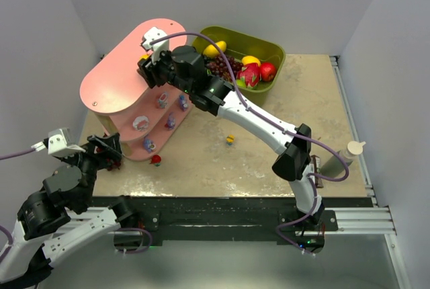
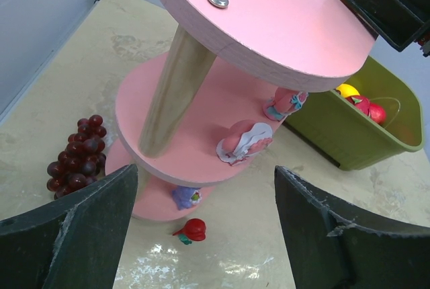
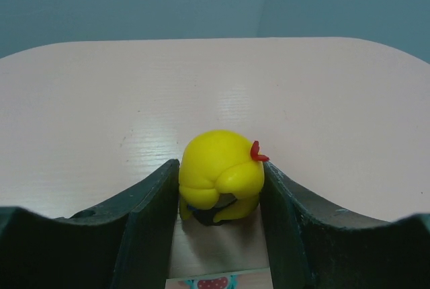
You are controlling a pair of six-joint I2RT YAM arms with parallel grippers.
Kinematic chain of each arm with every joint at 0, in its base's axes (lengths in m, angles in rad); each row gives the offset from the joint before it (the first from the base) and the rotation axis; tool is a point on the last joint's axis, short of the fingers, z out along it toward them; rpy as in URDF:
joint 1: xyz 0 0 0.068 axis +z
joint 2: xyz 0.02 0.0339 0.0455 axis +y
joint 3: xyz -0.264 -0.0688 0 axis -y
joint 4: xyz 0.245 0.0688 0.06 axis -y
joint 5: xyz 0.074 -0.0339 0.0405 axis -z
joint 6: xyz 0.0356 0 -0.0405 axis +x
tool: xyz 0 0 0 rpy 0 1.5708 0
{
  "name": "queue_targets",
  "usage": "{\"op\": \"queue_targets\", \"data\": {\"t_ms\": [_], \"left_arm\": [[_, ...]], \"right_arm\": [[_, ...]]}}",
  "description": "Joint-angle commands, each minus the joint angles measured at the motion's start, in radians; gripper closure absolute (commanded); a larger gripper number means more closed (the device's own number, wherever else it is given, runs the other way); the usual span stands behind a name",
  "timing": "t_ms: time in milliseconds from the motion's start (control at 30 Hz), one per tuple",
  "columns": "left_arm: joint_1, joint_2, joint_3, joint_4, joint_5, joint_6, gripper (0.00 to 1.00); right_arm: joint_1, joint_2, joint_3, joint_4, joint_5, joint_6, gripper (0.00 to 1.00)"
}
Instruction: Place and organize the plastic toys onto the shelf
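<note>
Nearest, the left gripper [image 1: 107, 149] hung spread and empty; a red toy [image 1: 156, 160] and a small yellow toy [image 1: 230, 140] lay unshelved on the table [image 1: 282, 111]. Several toys [image 1: 170, 122] stood on the lower tiers of the shelf [image 1: 114, 80], while the right gripper [image 3: 220, 198] pinched a yellow figurine [image 3: 218, 164] at its top board. Beyond, the olive bin [image 1: 277, 52] held fruit [image 1: 267, 70].

Matt pink wooden shelf [image 2: 269, 27]; glossy yellow plastic toy [image 3: 220, 173]; speckled stone-look table [image 1: 269, 161].

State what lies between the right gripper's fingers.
A yellow toy, pinched by the right gripper, on the top board of the shelf; the right wrist view shows it.
</note>
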Motion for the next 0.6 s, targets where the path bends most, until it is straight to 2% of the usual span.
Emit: {"op": "queue_targets", "data": {"t_ms": [0, 367, 567], "left_arm": [[0.001, 0.003, -0.007, 0.020, -0.042, -0.016, 0.13], [0.001, 0.006, -0.007, 0.020, -0.050, -0.016, 0.13], [0.001, 0.001, 0.001, 0.017, -0.055, -0.013, 0.13]], "right_arm": [[-0.003, 0.006, 0.049, 0.010, 0.030, -0.013, 0.43], [-0.003, -0.005, 0.041, 0.013, 0.025, -0.033, 0.30], [0.006, -0.083, -0.051, 0.077, 0.001, -0.065, 0.22]]}}
